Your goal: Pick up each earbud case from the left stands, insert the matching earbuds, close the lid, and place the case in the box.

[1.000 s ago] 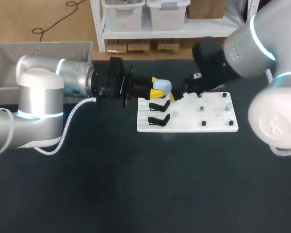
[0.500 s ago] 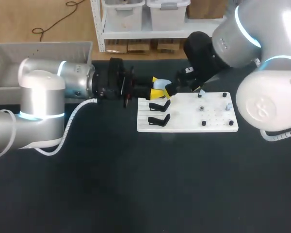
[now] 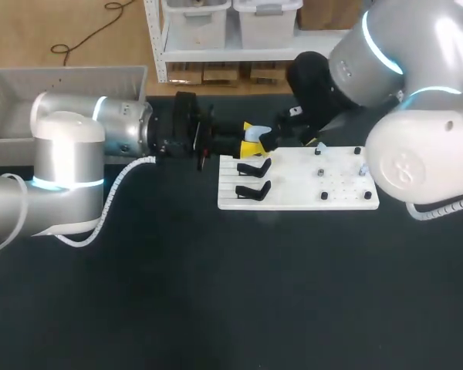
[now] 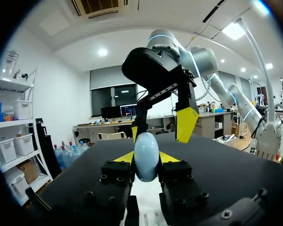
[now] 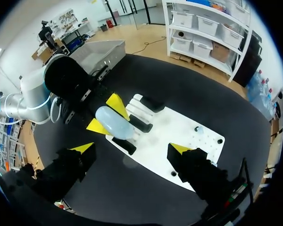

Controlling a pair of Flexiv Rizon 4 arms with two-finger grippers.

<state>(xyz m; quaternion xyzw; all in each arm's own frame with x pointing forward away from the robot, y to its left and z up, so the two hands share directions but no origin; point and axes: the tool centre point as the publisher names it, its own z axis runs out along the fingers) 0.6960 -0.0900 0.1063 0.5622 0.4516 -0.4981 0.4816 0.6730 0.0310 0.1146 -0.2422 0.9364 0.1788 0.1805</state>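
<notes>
Pale earbud case [image 4: 146,155] inside left pincer [image 4: 146,158]

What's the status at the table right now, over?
Left gripper shut on the pale blue earbud case, held clear of the black stands. Right gripper open, facing the case, not touching. Nothing between them.
</notes>
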